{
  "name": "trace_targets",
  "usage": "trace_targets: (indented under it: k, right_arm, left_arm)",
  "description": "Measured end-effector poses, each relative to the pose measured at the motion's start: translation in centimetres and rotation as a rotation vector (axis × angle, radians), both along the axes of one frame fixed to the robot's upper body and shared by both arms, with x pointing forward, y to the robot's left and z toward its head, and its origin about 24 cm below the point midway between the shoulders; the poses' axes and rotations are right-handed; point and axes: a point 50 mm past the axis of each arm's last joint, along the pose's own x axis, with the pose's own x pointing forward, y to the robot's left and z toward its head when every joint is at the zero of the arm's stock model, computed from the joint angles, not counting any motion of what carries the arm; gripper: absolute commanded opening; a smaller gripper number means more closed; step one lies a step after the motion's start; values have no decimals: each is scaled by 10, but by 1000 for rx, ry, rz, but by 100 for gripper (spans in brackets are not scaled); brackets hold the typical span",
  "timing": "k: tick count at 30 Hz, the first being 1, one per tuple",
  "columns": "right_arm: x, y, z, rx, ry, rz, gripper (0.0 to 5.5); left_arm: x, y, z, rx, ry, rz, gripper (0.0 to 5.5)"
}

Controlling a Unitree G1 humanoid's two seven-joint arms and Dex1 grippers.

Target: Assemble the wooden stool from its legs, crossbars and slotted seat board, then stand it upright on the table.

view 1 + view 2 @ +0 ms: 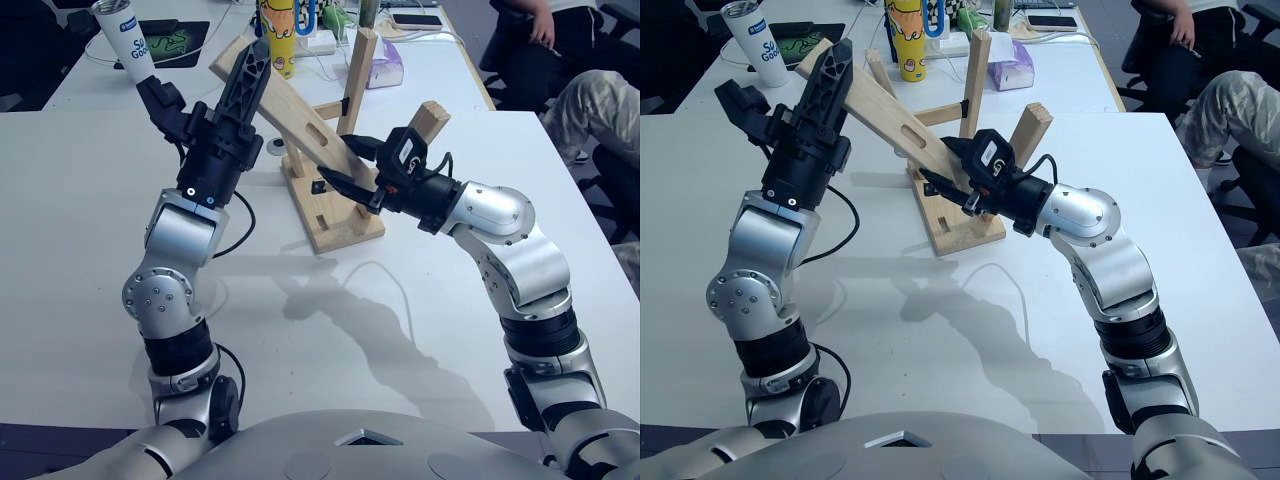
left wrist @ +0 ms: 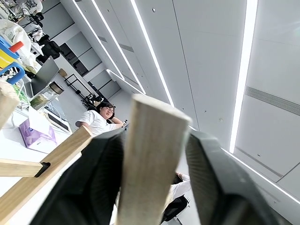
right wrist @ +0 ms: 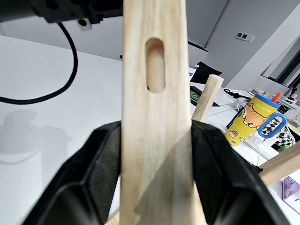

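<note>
Two grippers pinch one wooden leg. This slanted leg [image 1: 300,120] has a long slot in it and is held above the seat board [image 1: 335,228], leaning up toward 10 o'clock. The left gripper [image 1: 248,80] is pressed tight on the top end of the slanted leg, with wood between its fingers. The right gripper [image 1: 350,165] squeezes the low part of the same leg, well above the board, one finger on each side.

The seat board rests on the white table [image 1: 90,200], out in front of the robot at 12 o'clock. A second leg [image 1: 360,70] sticks up from the board toward 12 o'clock. A third leg [image 1: 428,120] pokes up toward 1 o'clock. A thin crossbar [image 1: 326,108] joins another leg, behind the slanted one, to the second leg.

Far back at 12 o'clock stands a yellow cup [image 1: 280,30]. A white cup [image 1: 125,35] is at 11 o'clock. A purple pack [image 1: 386,65] sits near the second leg.
</note>
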Motion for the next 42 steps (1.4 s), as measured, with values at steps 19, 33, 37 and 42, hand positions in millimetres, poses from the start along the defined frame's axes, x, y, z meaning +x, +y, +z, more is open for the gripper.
trace_targets:
  k: [19,33,37,42]
  right_arm:
    - [4,-8,5,56,22,-6,303]
    - [23,-56,48,440,49,-540,308]
    - [19,-51,38,443,159,-546,308]
    - [20,-57,14,439,287,-615,308]
  left_arm:
    - [8,11,-7,26,34,80,103]
    - [15,59,-12,-99,116,354,103]
    - [16,62,-13,-105,128,374,103]
    - [17,63,-12,-98,137,392,103]
